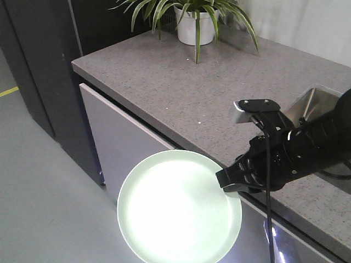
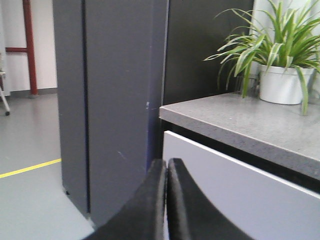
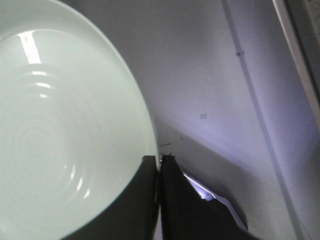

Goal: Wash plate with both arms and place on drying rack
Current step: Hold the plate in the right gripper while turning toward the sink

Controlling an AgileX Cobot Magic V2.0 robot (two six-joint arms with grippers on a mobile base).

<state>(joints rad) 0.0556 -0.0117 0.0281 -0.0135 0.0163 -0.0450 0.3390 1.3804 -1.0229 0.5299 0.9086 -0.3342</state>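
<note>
The pale mint-green plate (image 1: 178, 208) hangs in the air in front of the counter, face up toward the front camera, over the floor. My right gripper (image 1: 224, 181) is shut on the plate's right rim; in the right wrist view the plate (image 3: 60, 125) fills the left side and the gripper (image 3: 159, 160) pinches its edge. My left gripper (image 2: 167, 165) is shut with nothing between its fingers, pointing at the dark cabinet and counter corner. The left arm is not in the front view. The drying rack is out of view.
A grey speckled counter (image 1: 181, 87) with a white front panel (image 1: 126, 142) runs diagonally. A potted spider plant (image 1: 194, 22) stands at its far end. A steel sink basin (image 1: 315, 104) shows at the right edge. A tall dark cabinet (image 2: 110, 100) stands left.
</note>
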